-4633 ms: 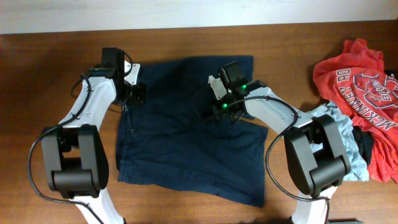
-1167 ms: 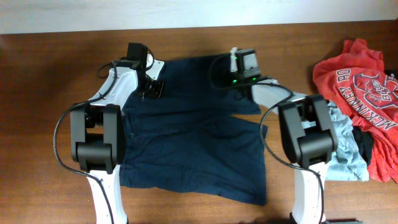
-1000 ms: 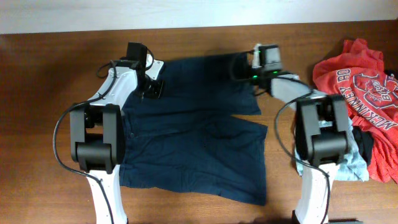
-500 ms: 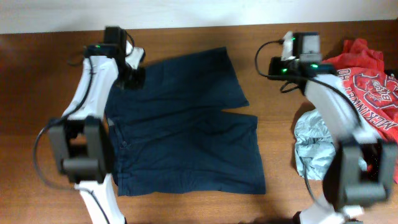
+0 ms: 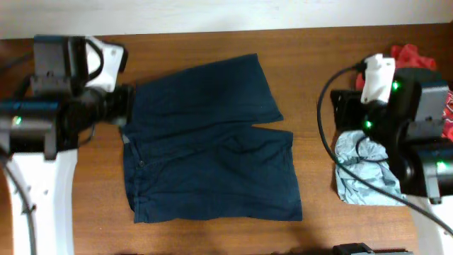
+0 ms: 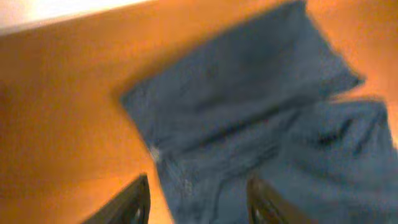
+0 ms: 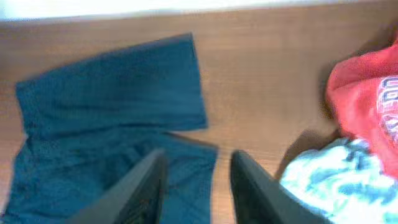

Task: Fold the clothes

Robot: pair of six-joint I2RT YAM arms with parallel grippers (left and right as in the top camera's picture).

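The clothes are dark navy shorts (image 5: 205, 142), spread flat on the wooden table with the waistband at the left and two wide legs pointing right. They also show in the left wrist view (image 6: 249, 112) and the right wrist view (image 7: 112, 106). My left gripper (image 6: 199, 202) is open and empty, raised above the shorts' top-left corner; in the overhead view it (image 5: 115, 106) is at the far left. My right gripper (image 7: 199, 190) is open and empty, raised to the right of the shorts, and shows in the overhead view (image 5: 345, 106).
A red printed shirt (image 5: 409, 55) and a light blue garment (image 5: 362, 173) lie heaped at the right edge, under the right arm; both show in the right wrist view (image 7: 367, 99) (image 7: 329, 180). A white wall strip runs along the table's back edge.
Both grippers have let go of the shorts' upper leg and pulled up and outward, left arm to the left, right arm to the right. The shorts shifted left and now lie smoothed flat.
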